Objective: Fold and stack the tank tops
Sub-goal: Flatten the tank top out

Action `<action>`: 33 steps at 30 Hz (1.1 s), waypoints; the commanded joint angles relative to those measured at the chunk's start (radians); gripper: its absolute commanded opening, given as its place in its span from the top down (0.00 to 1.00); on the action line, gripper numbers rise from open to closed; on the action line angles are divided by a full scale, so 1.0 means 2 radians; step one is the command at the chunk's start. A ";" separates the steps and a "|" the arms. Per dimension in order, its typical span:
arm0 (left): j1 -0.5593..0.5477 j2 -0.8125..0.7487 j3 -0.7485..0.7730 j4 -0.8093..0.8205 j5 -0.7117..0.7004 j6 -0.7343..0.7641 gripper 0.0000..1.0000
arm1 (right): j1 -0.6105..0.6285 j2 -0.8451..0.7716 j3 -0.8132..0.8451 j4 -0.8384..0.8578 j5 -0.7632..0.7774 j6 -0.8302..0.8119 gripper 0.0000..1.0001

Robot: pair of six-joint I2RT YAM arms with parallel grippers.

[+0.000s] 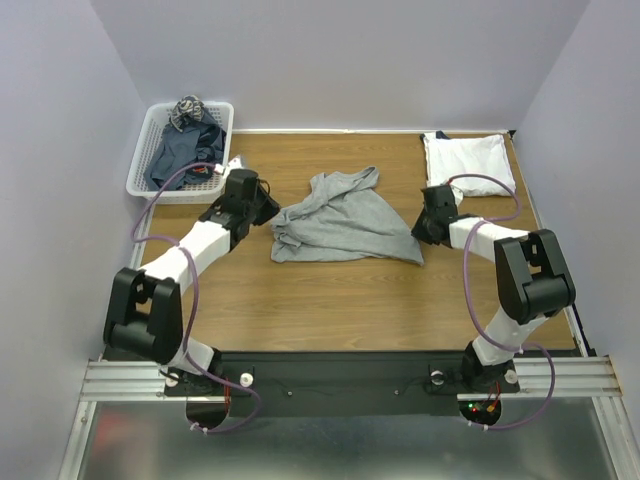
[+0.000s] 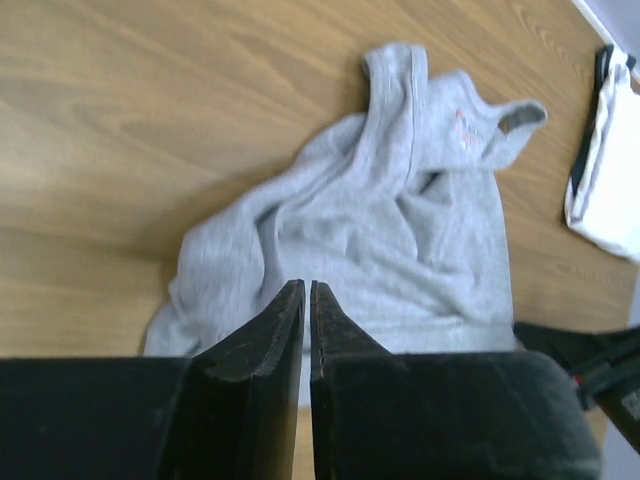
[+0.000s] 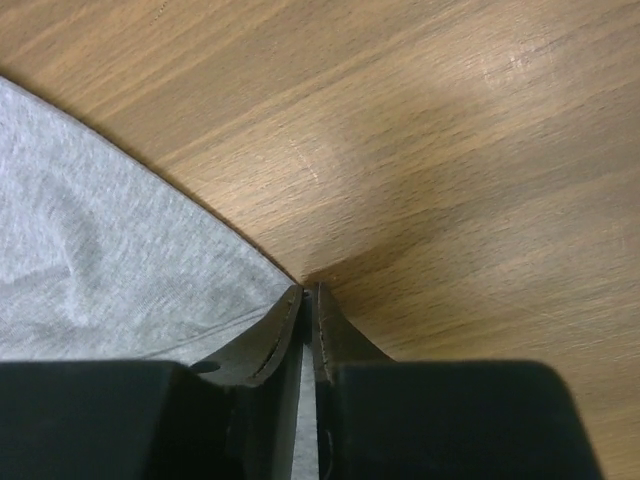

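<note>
The light heather-grey tank top (image 1: 345, 222) lies crumpled mid-table, straps toward the back. My left gripper (image 1: 268, 207) is above its left edge. In the left wrist view the jaws (image 2: 307, 286) are shut, with the grey top (image 2: 400, 230) lying well below the tips. My right gripper (image 1: 421, 233) is at the top's right hem corner. In the right wrist view it (image 3: 310, 289) is shut on that corner of the grey cloth (image 3: 110, 260), low over the wood. A folded white tank top (image 1: 468, 160) lies at the back right. Dark blue-grey tops (image 1: 185, 150) fill the basket.
The white lattice basket (image 1: 140, 160) stands at the back left corner, just behind my left arm. The folded white top also shows at the right edge of the left wrist view (image 2: 610, 170). Bare wood runs along the near side of the table (image 1: 330, 310).
</note>
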 commanded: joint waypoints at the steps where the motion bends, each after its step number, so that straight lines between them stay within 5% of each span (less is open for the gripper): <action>1: -0.017 -0.042 -0.065 -0.001 0.002 -0.021 0.79 | -0.001 -0.007 -0.003 0.020 -0.001 0.004 0.90; 9: -0.027 -0.052 -0.101 0.016 0.002 -0.019 0.65 | -0.001 -0.072 -0.005 0.017 0.001 0.002 1.00; 22: 0.003 0.101 0.030 0.036 0.019 -0.002 0.60 | -0.001 -0.182 -0.031 -0.016 -0.014 0.000 1.00; 30: 0.058 0.183 0.116 0.029 0.042 -0.007 0.65 | -0.001 -0.253 -0.093 -0.037 -0.030 0.007 1.00; 33: 0.064 0.196 0.136 0.018 0.051 -0.005 0.75 | -0.001 -0.274 -0.109 -0.043 -0.037 0.011 1.00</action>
